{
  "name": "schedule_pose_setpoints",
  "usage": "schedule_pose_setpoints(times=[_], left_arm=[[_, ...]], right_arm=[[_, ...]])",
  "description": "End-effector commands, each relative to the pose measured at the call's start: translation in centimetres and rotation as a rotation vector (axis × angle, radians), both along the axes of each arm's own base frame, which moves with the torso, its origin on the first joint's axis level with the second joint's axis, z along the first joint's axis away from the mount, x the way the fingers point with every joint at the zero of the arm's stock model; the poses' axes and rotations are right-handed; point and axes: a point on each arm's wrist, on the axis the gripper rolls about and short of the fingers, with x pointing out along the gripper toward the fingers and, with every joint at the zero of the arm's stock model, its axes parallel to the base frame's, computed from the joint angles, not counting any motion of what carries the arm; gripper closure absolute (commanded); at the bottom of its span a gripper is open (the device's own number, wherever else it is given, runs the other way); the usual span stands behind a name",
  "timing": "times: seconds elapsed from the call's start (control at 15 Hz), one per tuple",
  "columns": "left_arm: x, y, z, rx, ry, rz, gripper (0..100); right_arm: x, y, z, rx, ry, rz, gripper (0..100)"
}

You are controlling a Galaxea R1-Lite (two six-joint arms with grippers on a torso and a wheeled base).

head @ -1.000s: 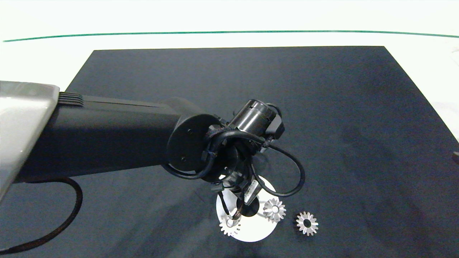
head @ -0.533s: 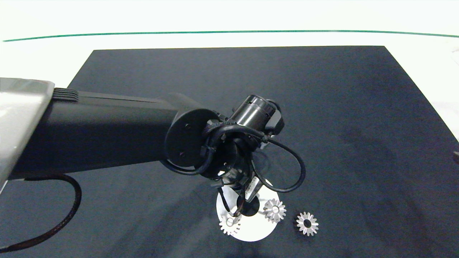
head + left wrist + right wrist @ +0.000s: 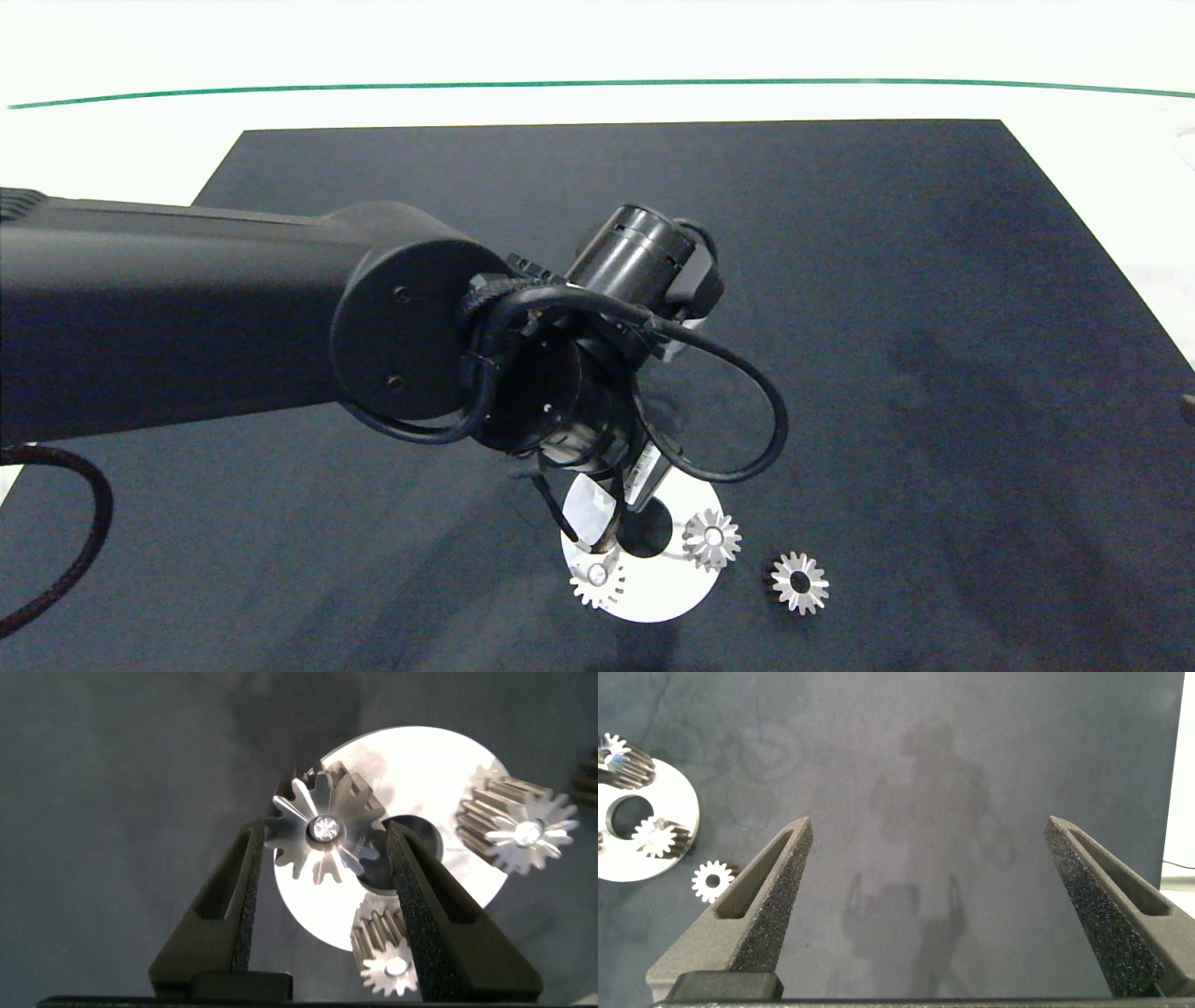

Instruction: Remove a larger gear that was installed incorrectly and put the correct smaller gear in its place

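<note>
Left arm reaches in from the left. The left gripper point(image 3: 322, 831) is tipped down over the flat round silver metal disc point(image 3: 653, 597) near the front edge of the dark mat point(image 3: 934, 280) on the white bench.

In the left wrist view it straddles the larger gear point(image 3: 322, 829), a silver metal bevel gear with pointed teeth and a small centre hole. This gear sits at the disc's rim beside the disc's dark middle hole. The tooth tips come very close to the pads on both sides. Cannot tell whether the gripper is clenched on the gear or merely around it. The head view hides this gear under the wrist.

Two more silver toothed gears are on the disc: one at its front-left rim point(image 3: 597, 579) and one at its right rim point(image 3: 711, 539).

The smaller gear point(image 3: 784, 582), silver metal with a wide round bore, lies flat on the mat just right of the disc, not touching it.

The right gripper point(image 3: 929, 826) is spread wide over bare mat, well apart from the disc and idle.

Step in hand: probably taking hold of the larger gear, so removal isn't done and the swap hasn't started. The next move calls for a firm pinch across the teeth and a straight lift. The lift must not knock the neighbouring gears or drag the disc. After that, set the larger gear aside on the mat and fetch the smaller gear.
</note>
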Motion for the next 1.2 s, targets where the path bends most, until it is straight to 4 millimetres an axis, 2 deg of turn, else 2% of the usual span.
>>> schedule_pose_setpoints(times=[0.07,0.4,0.6,0.8,0.87,1.0,1.2], left_arm=[[-0.8,1.0,1.5,-0.035,-0.022,0.009,72],[-1.8,2.4,2.5,-0.054,-0.032,0.017,72],[-2.0,2.4,3.3,-0.071,-0.053,0.007,72],[-2.3,2.8,4.3,-0.017,-0.037,-0.019,72],[-2.6,3.0,5.5,0.016,-0.009,-0.023,0],[-2.2,2.2,6.3,0.027,-0.001,-0.027,0],[-1.6,1.5,4.4,0.129,0.083,-0.028,0]], right_arm=[[0.0,0.0,0.0,-0.002,0.001,0.000,0],[0.0,0.0,0.0,-0.002,0.001,0.000,0],[-0.1,0.0,0.0,-0.001,-0.001,0.000,0],[-0.1,0.0,0.0,-0.001,-0.002,0.000,0],[0.0,0.0,0.0,-0.001,-0.001,0.000,0],[0.0,0.0,0.0,-0.001,-0.001,0.000,0],[-0.2,0.0,0.1,0.000,-0.005,0.000,0]])
